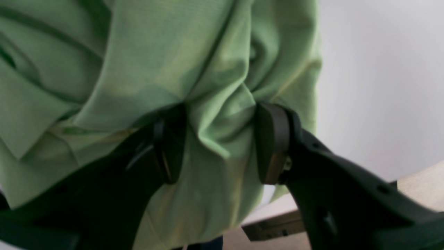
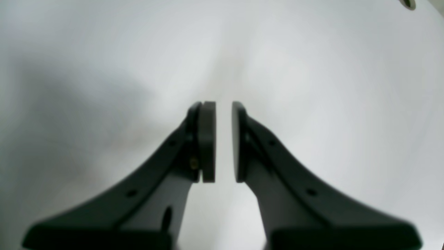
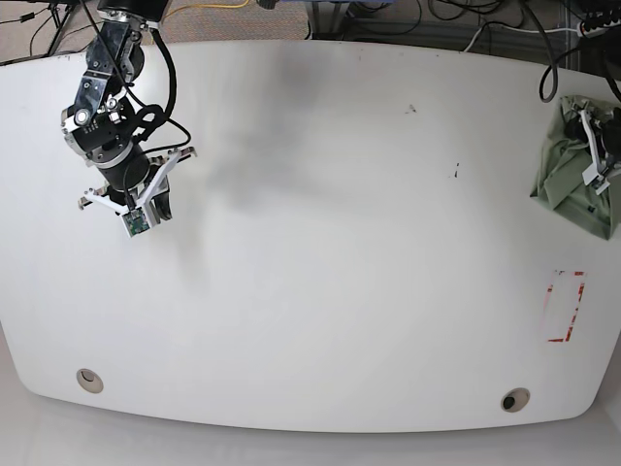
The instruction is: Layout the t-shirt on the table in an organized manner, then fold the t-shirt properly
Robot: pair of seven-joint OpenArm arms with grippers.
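Note:
The sage-green t-shirt (image 3: 571, 180) lies bunched in a heap at the far right edge of the white table (image 3: 340, 243). In the left wrist view the t-shirt (image 1: 156, 62) fills most of the frame in deep folds. My left gripper (image 1: 222, 146) has its jaws partly open, straddling a fold of the cloth, and it also shows in the base view (image 3: 594, 155) on top of the heap. My right gripper (image 2: 223, 139) is empty, its pads nearly together with a thin gap, over bare table (image 2: 312, 69) at the far left in the base view (image 3: 155, 206).
Two round grommet holes (image 3: 89, 380) (image 3: 514, 399) sit near the front edge. A red-outlined rectangle mark (image 3: 566, 307) is at the right, in front of the t-shirt. Cables (image 3: 543, 58) run behind the back edge. The table edge (image 1: 274, 208) shows below the cloth.

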